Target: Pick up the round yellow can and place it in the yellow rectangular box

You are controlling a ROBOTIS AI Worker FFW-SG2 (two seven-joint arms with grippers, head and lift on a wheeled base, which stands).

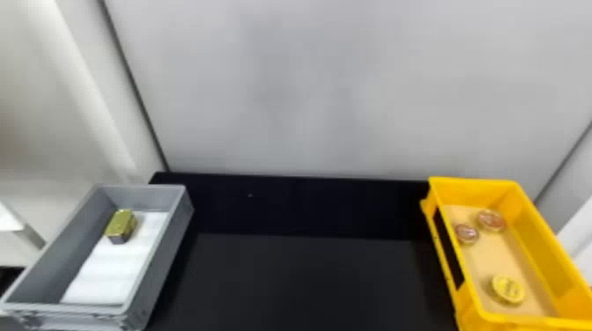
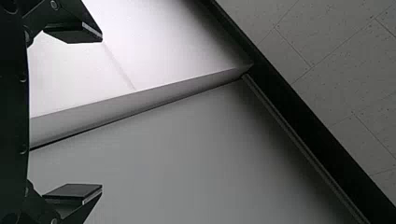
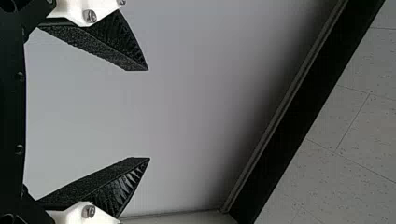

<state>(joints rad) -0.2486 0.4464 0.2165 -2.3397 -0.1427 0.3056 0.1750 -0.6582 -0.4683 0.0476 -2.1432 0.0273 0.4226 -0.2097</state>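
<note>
Before the wall [image 3: 196, 121], both pairs of jaws apart

**Round yellow can [image 1: 508, 289] sits in yellow rectangular box [image 1: 475, 190]**

The yellow rectangular box stands along the right edge of the black counter [image 1: 299, 281], the round yellow can resting on its tan bottom [image 1: 493, 259] toward the near end. Toward the far end are two reddish round items, close together: one [image 1: 491, 220] farther back, the other [image 1: 467, 234] beside the wall facing the counter's middle. A grey bin [image 1: 163, 264] stands along the counter's left edge. Inside, near its far end, a small gold-topped block [image 1: 121, 224] with a dark side sits by the white lining [image 1: 105, 273]. A pale grey wall [image 1: 308, 88] rises behind the counter's far edge.
</note>
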